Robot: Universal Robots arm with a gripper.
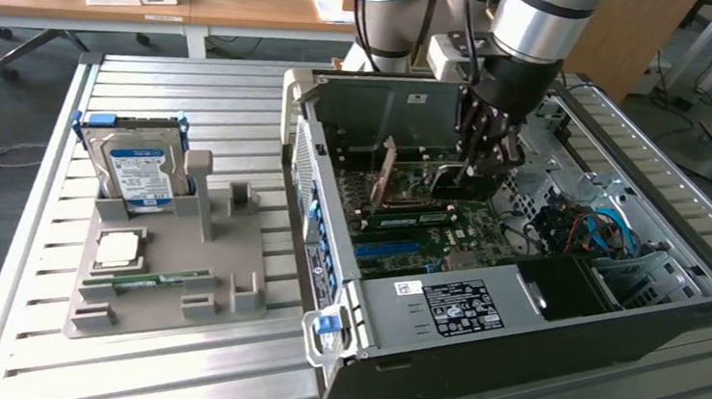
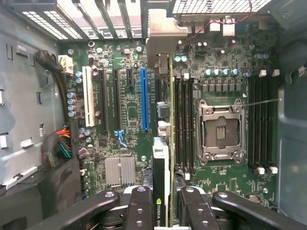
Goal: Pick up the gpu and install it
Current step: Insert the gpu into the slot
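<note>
One robot arm reaches into an uncovered black computer tower (image 1: 502, 299) on a slatted metal counter (image 1: 160, 376). Its end effector (image 2: 165, 206) is clamped on the gpu (image 2: 161, 167), a thin green circuit card with a dark face and a silver end bracket. In the exterior view the tower lies at three o'clock from a grey plastic parts tray (image 1: 162, 284). The card hangs edge-on over the green motherboard (image 2: 225, 184), just beside the long blue expansion slot (image 2: 145, 98), so the insertion step is in hand. Whether its contacts have entered a slot is hard to make out. Seating it likely calls for a straight, even press with the bracket lined up at the rear opening.
</note>
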